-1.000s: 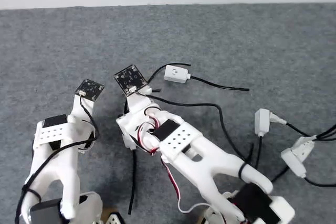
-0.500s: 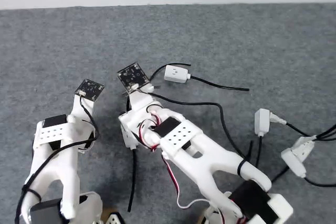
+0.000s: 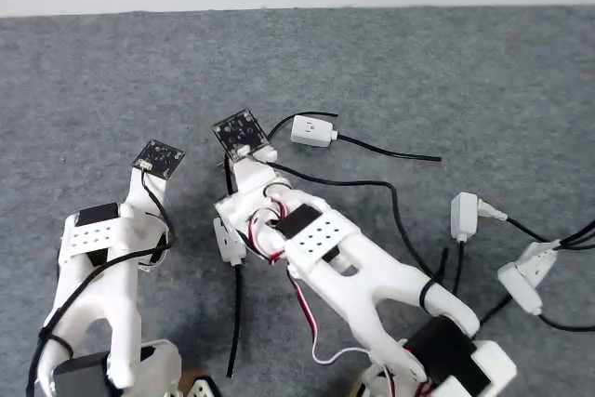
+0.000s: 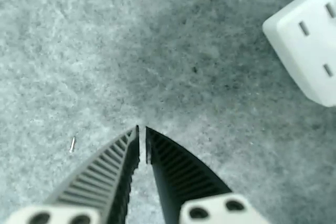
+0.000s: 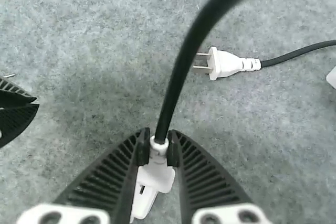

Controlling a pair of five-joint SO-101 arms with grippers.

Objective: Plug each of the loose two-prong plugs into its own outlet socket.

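My right gripper (image 5: 156,132) is shut on a white plug (image 5: 152,174), whose black cord (image 5: 184,61) rises past the camera. Beyond it a second white two-prong plug (image 5: 223,63) lies loose on the carpet with its prongs bare. My left gripper (image 4: 142,128) is shut on nothing, low over the carpet, and a white socket block (image 4: 310,40) with slots lies off to one side of it. In the high view the right arm (image 3: 316,239) sits mid-table, the left arm (image 3: 93,239) beside it, and a white block (image 3: 229,241) between them.
More white outlets lie on the grey carpet: one behind the right arm (image 3: 313,130), two at the right edge (image 3: 463,216) (image 3: 521,285). Black cords (image 3: 390,194) loop across the middle and right. The far carpet is open.
The right arm has shifted slightly away from the table's front and to the right, uncovering more of the white block beside it. The left arm has not moved.
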